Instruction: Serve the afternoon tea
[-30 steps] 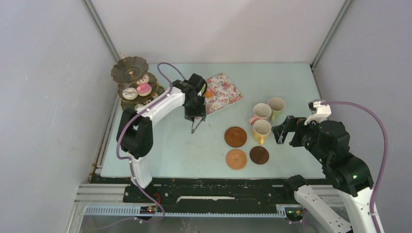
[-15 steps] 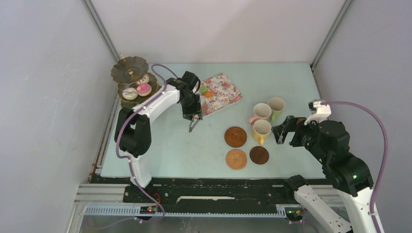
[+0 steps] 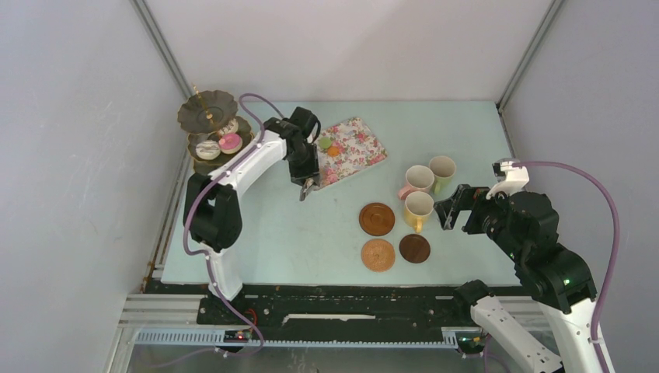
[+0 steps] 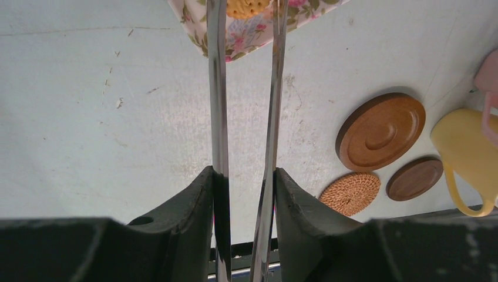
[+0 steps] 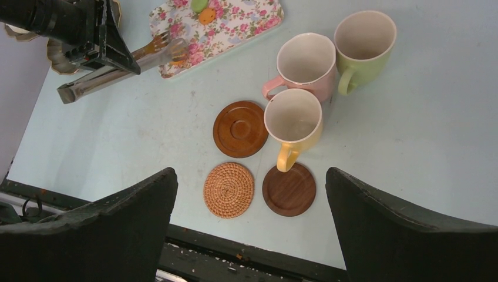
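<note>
Pale green tabletop (image 3: 326,233) carries everything. The top view shows the three-tier stand (image 3: 207,111) with cakes (image 3: 229,142), far left. Left wrist view shows the left end effector (image 4: 244,194) pinching the metal tongs (image 4: 218,106), whose tips are over the flowered tray (image 4: 249,36). The right end effector (image 5: 249,176) is spread wide; mugs (image 5: 292,120) stand just beside coasters (image 5: 239,129).

In the left wrist view the long metal tongs (image 4: 217,117) ran off the top edge, tips unseen; the orange toy macaron (image 4: 246,7) and pink mug (image 4: 490,73) were cropped. From above, the left arm (image 3: 249,167) partly hid the dark scalloped three-tier stand (image 3: 206,115), and its small toy cakes (image 3: 230,142) were clear enough to identify.
</note>
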